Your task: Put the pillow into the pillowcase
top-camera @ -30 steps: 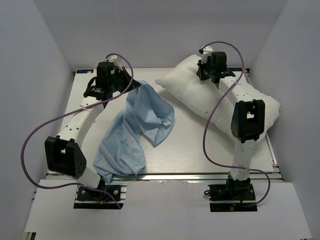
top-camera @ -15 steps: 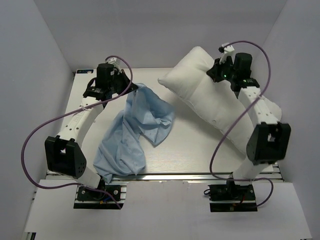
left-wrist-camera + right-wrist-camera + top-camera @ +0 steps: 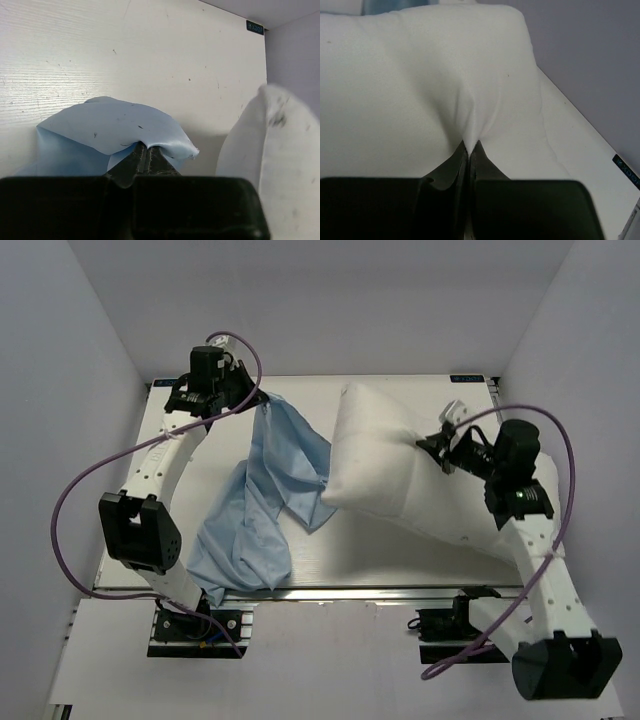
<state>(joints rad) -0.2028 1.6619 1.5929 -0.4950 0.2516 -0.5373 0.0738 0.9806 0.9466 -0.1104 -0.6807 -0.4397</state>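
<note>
**Materials and shapes.** The pillow (image 3: 390, 465) is a plump white rectangular cushion with a seamed edge, smooth cloth and rounded bulk. The pillowcase (image 3: 265, 505) is thin light-blue cloth, limp and heavily wrinkled, folded over itself in long creases. The tabletop (image 3: 360, 550) is a flat white board with a faint grain.

**Position relative to the fingers.** The left fingers (image 3: 141, 156) are closed on a folded edge of the pillowcase. A flap of blue cloth spreads out beyond the tips. In the overhead view this held point is at the far left of the tabletop. From there the cloth drapes diagonally toward the near edge, ending close to the left arm's base.

The right fingers (image 3: 462, 155) are pinched shut on a tuck of the pillow's cover, with creases fanning out from the pinch. In the overhead view the grip sits on the pillow's upper face, toward its far edge. The pillow occupies the right half of the tabletop, running from the far centre to the near right. Its near-left corner overlaps the pillowcase's right fold.

**Hidden or unclear.**
- The mouth of the pillowcase cannot be made out in any view.
- The right arm covers the pillow's right end.
- Black housing fills the lower part of both wrist views.
- In the left wrist view the pillow is a blurred white mass at the right edge, cut off by the frame.
- Whether the pillow's left end rests on the tabletop or is lifted cannot be told.
</note>
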